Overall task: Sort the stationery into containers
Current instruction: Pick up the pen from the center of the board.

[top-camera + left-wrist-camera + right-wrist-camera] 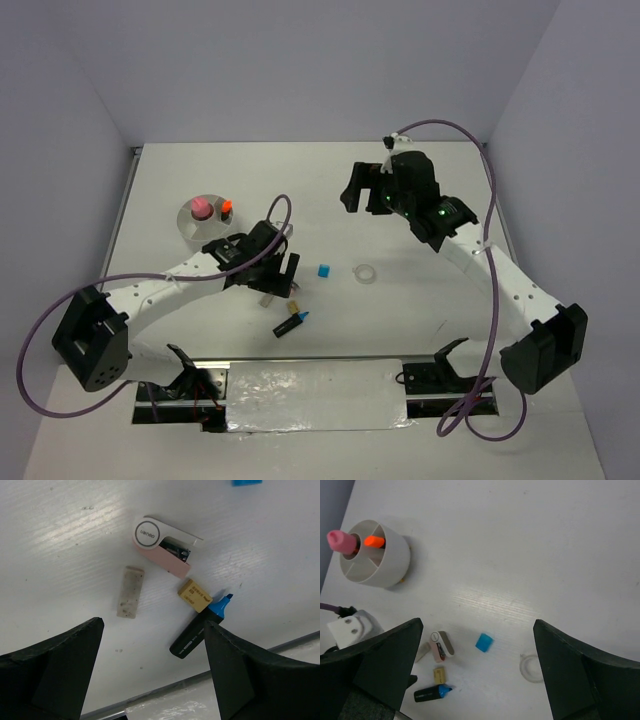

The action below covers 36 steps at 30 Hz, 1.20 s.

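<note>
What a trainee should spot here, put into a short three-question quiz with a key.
1. True or false: the blue-capped marker stands in the white container.
2. What shares the container with the pink tube? A. the orange-capped marker B. the blue cube C. the clear ring
3. Fill in: the left pincer and the right pincer are both ___.
Key: 1 false, it lies on the table; 2 A; 3 open.
</note>
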Tool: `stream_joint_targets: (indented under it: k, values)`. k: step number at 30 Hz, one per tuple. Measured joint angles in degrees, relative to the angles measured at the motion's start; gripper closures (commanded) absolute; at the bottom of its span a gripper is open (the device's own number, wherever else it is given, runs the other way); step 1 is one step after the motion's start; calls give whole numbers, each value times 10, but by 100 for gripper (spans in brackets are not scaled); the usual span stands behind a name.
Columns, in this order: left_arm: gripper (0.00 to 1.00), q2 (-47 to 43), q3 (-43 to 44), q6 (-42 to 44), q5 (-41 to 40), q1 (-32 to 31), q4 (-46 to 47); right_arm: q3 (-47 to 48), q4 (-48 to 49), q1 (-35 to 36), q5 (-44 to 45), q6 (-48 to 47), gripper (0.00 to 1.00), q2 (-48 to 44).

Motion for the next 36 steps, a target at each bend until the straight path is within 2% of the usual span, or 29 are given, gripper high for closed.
stream_joint_targets:
  k: [6,14,16,19,22,36]
  values:
    - [11,-12,-7,-3,1,-28,23,-29,-18,-9,24,-2,0,-44]
    - [11,-50,-95,-43,-23,-96,68,-44,-26,-10,38,-2,0,-69]
    - [14,-48,-104,-46,-31,-103,78,-44,-28,-10,39,-2,0,-69]
    - [24,-31,-112,-46,-37,-107,101,-44,-30,-10,39,-2,0,-69]
    - [28,-13,-121,-47,-38,-108,118,-44,-31,-10,39,-2,0,-70]
    - [27,-23,-139,-48,-28,-145,157,-69,-37,-10,37,7,0,-80]
